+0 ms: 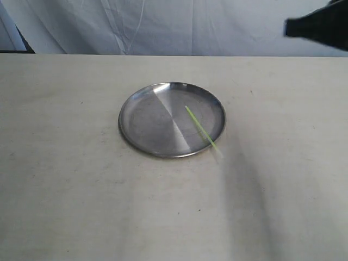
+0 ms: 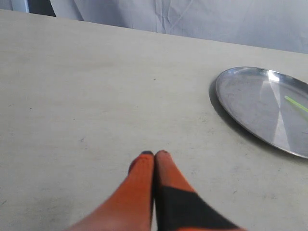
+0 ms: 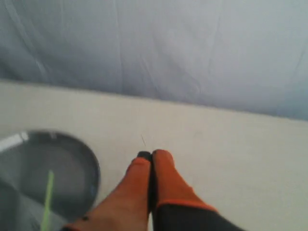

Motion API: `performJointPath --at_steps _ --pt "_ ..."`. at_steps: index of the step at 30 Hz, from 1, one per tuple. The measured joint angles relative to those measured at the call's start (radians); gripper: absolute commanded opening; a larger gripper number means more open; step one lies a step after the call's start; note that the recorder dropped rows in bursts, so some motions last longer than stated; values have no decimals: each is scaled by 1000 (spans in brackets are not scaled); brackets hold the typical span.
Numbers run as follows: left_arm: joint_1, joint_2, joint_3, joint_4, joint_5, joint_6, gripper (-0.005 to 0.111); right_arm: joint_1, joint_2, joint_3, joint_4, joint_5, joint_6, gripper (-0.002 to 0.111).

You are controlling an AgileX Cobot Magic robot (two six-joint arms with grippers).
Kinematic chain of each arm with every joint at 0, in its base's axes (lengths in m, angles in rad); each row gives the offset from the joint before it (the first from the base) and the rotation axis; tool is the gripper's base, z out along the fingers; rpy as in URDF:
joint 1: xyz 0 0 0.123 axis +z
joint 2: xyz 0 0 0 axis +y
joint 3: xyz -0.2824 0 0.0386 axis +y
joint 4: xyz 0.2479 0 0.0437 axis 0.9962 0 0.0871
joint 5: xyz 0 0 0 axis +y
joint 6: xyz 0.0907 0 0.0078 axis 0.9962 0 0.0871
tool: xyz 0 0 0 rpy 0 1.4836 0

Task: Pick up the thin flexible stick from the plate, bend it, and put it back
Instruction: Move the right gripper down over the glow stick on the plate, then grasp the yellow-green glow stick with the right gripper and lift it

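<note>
A round silver plate (image 1: 147,128) lies in the middle of the table. The thin yellow-green stick (image 1: 200,129) rests straight on its right side, one end poking over the front-right rim. The plate (image 2: 250,103) and a short bit of the stick (image 2: 295,103) also show in the left wrist view, off to one side of my left gripper (image 2: 154,154), which is shut and empty over bare table. My right gripper (image 3: 150,154) is shut and empty, held above the table beside the plate (image 3: 72,163) and stick (image 3: 47,199). Part of the right arm (image 1: 321,24) shows at the exterior view's upper right.
A wrinkled white cloth backdrop (image 1: 163,24) hangs behind the table's far edge. The pale tabletop (image 1: 81,201) spreads wide around the plate. A dark object (image 1: 19,43) sits at the far left corner.
</note>
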State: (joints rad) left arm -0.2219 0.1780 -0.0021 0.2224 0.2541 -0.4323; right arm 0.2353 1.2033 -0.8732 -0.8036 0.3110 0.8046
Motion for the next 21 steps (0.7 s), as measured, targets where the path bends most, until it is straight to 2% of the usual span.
performJointPath --at_steps 1,2,3,4,5,7,9,11,13,14,21 --pt "0 0 0 0 0 0 0 32 78 -55 39 81 -87 0" --pt "0 0 0 0 0 0 0 87 265 -208 161 289 -278 0" --pt "0 0 0 0 0 0 0 100 350 -287 218 365 -350 0" --pt "0 0 0 0 0 0 0 115 495 -429 379 522 -516 0" --pt "0 0 0 0 0 0 0 115 541 -476 449 574 -580 0" --pt "0 0 0 0 0 0 0 118 669 -606 739 659 -830 0" --pt "0 0 0 0 0 0 0 126 728 -643 905 688 -943 6" --pt "0 0 0 0 0 0 0 129 776 -649 947 705 -989 24" --pt "0 0 0 0 0 0 0 129 811 -649 958 711 -1033 51" --pt "0 0 0 0 0 0 0 129 825 -649 963 711 -1045 59" --pt "0 0 0 0 0 0 0 129 885 -652 955 667 -1050 61"
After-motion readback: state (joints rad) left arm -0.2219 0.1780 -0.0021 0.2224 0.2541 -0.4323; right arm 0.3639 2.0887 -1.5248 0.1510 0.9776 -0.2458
